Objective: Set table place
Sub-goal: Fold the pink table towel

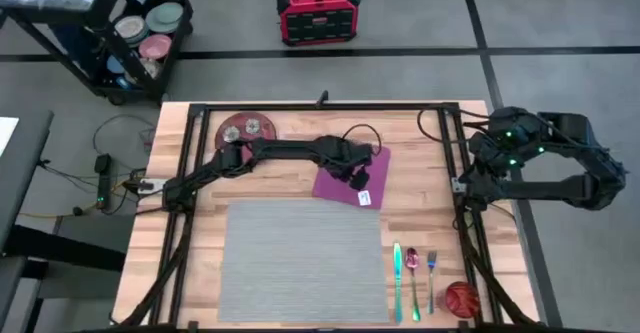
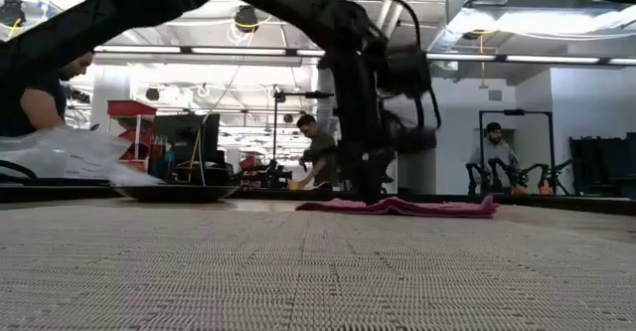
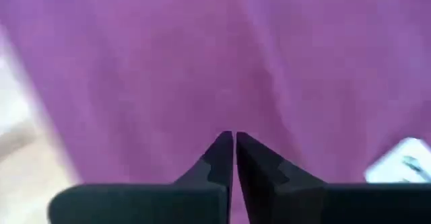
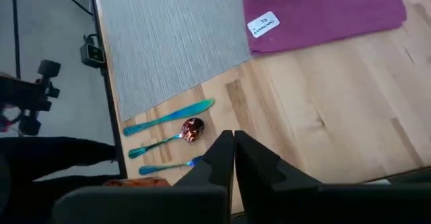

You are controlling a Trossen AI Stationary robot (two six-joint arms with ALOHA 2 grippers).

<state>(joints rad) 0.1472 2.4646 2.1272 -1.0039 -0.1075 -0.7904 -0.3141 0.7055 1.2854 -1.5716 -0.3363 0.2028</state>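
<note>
Left claw (image 3: pixel 234 143) closed over purple napkin (image 3: pixel 202 56), placemat (image 1: pixel 305 258) edge just beside

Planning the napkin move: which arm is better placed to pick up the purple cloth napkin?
Left. The left gripper, fingers shut, hangs directly over the purple cloth napkin; the right gripper, also shut, waits past the table's right edge.

One tabletop (image 1: pixel 420 188) carries everything. On it lie one grey placemat (image 1: pixel 300 258), one purple napkin (image 1: pixel 340 181) with one white tag (image 1: pixel 365 197), and one plate (image 1: pixel 247 129). Three pieces of iridescent cutlery lie side by side: one knife (image 1: pixel 397 278), one spoon (image 1: pixel 413 281) and one fork (image 1: pixel 431 278). One small red round thing (image 1: pixel 461 297) sits just beside them. Two dark arms are in view, each with two fingers. One red box (image 1: pixel 317 13) stands on the floor.
</note>
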